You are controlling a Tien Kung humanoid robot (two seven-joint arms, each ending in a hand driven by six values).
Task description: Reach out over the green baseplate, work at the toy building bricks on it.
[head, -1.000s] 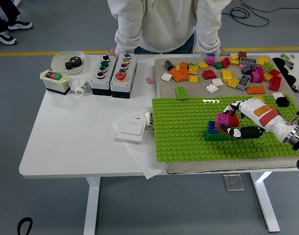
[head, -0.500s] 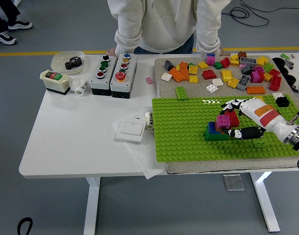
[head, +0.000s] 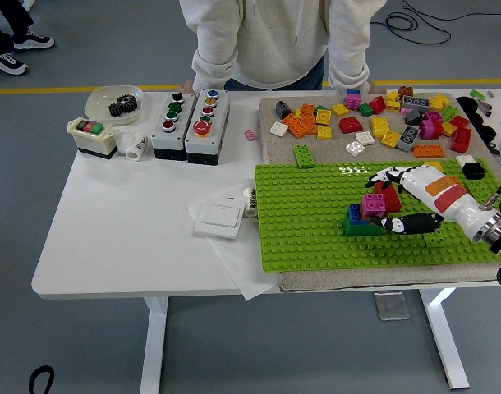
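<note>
A small brick stack (head: 364,220) stands on the green baseplate (head: 308,213): a green brick at the bottom, a blue one on it, then a magenta brick (head: 374,203) with a red brick (head: 391,200) against its right side. My right hand (head: 392,199) comes in from the right edge and opens around the red brick. Its white fingertips (head: 380,176) curl over the brick's far side and the black thumb (head: 402,222) lies along the near side. The left arm is out of the picture.
A tan mat (head: 271,115) behind the baseplate holds several loose bricks (head: 382,119). To the left stand two button boxes (head: 189,115), a white switch plate (head: 218,217), a bowl with a gear (head: 115,103) and a small box (head: 92,134). A person stands at the far edge, hands (head: 189,85) on the table.
The magenta and red bricks have dropped slightly onto the stack, covering the brown piece seen a second ago. My right hand has shifted a little left with them.
</note>
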